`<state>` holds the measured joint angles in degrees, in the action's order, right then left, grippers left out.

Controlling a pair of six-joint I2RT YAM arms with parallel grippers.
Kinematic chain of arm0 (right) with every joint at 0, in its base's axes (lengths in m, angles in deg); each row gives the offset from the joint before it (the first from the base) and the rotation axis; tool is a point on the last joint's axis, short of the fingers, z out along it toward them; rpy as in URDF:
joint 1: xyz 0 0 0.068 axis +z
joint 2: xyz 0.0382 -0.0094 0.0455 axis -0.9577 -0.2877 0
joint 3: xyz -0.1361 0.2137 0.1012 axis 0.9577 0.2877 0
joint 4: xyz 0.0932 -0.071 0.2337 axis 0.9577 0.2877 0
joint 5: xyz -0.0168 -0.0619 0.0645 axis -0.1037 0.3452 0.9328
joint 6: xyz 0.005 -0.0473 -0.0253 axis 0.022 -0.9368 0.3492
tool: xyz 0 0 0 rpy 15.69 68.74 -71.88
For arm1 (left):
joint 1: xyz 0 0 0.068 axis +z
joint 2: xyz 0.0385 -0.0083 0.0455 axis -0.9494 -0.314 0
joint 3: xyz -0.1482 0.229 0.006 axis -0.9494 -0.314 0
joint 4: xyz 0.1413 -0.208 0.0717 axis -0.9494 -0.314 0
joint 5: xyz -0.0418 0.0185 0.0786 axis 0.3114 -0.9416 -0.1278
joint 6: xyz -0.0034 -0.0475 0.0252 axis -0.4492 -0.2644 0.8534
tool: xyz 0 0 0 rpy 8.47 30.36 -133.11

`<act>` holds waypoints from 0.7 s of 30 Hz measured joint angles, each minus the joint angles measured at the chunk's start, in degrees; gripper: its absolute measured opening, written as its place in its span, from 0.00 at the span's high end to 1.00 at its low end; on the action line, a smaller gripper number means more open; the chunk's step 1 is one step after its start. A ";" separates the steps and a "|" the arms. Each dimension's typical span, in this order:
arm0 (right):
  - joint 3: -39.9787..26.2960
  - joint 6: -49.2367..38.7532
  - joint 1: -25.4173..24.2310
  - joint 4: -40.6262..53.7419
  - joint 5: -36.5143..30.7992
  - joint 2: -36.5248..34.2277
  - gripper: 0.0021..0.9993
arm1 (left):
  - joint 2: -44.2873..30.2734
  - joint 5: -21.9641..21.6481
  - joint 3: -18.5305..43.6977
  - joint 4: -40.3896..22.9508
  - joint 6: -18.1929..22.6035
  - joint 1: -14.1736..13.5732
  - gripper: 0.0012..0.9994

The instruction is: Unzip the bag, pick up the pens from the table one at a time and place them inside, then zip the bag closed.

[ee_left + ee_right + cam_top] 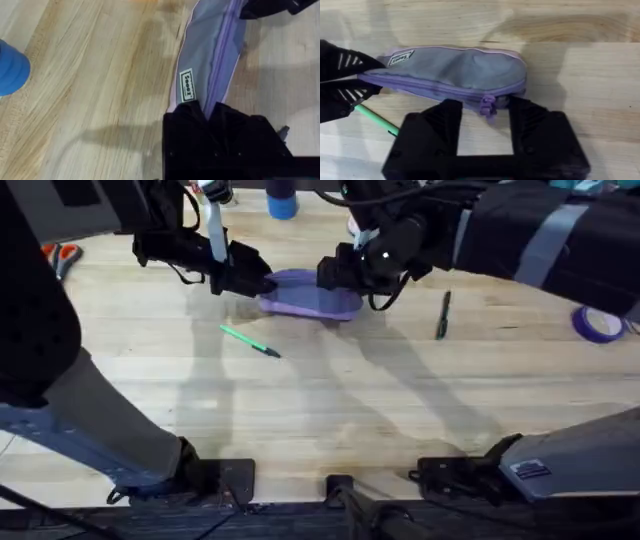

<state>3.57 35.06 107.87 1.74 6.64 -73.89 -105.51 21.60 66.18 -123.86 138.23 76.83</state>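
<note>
You see pouch ends covered by both end effectors overhead. Green pen fully visible overhead. Pouch label print readable.

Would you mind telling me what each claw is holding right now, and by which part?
The left claw grips the bag by one end. The right claw is open around the zipper pull at the other end, not yet pinching it.

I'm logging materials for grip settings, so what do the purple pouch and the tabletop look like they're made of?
The bag looks like soft woven fabric, matte, creased and sagging, with a sewn label and zipper. The table looks like light wood planks, smooth with visible grain and seams.
</note>
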 joint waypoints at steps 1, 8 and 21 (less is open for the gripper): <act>0.00 0.03 0.00 -0.05 0.00 -0.05 0.52 | 0.00 0.02 0.00 0.00 0.00 0.00 0.96; 0.00 0.05 0.02 -0.09 0.05 -0.34 0.92 | 0.00 0.00 0.00 0.07 0.00 0.00 0.96; 0.00 -1.50 0.24 -0.07 -2.28 -0.21 0.97 | 0.00 0.02 0.00 0.28 0.00 0.00 0.96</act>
<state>3.57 33.56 108.10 1.67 4.36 -74.11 -105.51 21.62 66.18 -123.58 138.23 76.83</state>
